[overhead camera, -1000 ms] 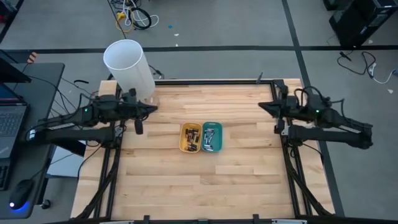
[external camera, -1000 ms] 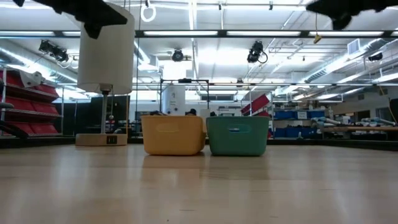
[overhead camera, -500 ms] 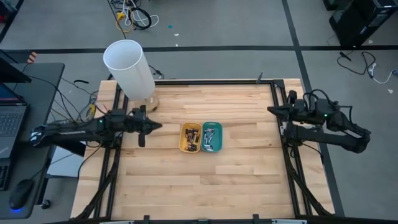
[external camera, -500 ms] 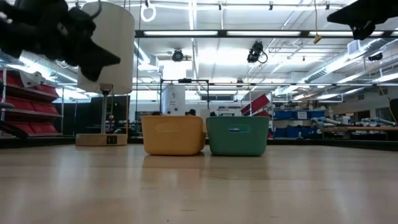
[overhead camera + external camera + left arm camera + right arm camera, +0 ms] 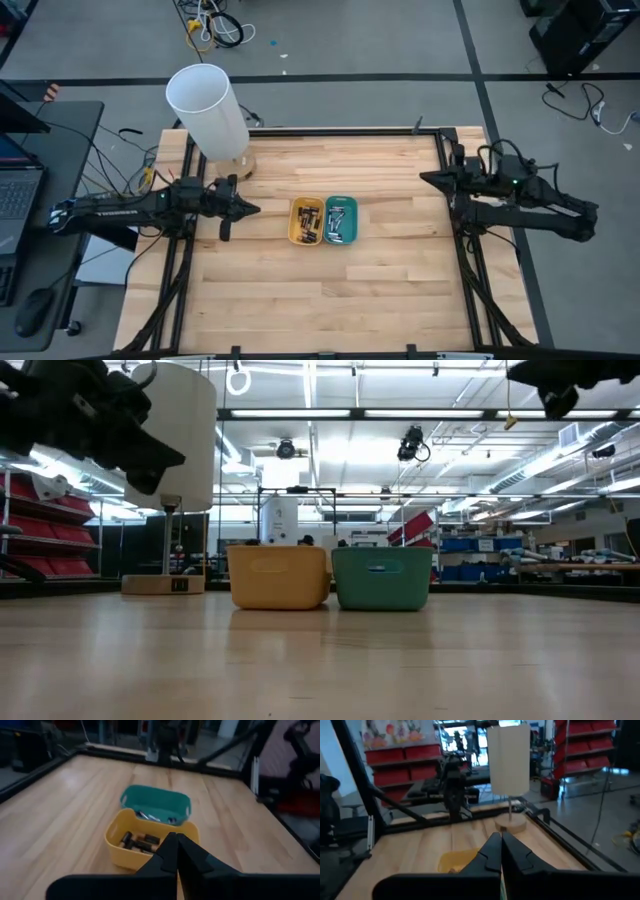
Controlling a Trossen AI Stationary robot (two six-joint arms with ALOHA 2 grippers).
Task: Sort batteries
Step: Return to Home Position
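Front part of the table bare wood. At mid-table, two small trays sit side by side, long walls touching or nearly so: yellow tray toward the left edge, teal tray toward the right edge. Dark batteries lie loose in the yellow tray; silvery batteries lie in the teal one, probably a handful each, count not readable. Left gripper hangs above the table near the left edge, level with the trays, tip pointing at the yellow tray, apart from it, fingers pressed together on nothing. Right gripper is a bit farther back, over the right edge, raised, pointing inward, fingers likewise closed and empty. White lamp stands at the far left corner.
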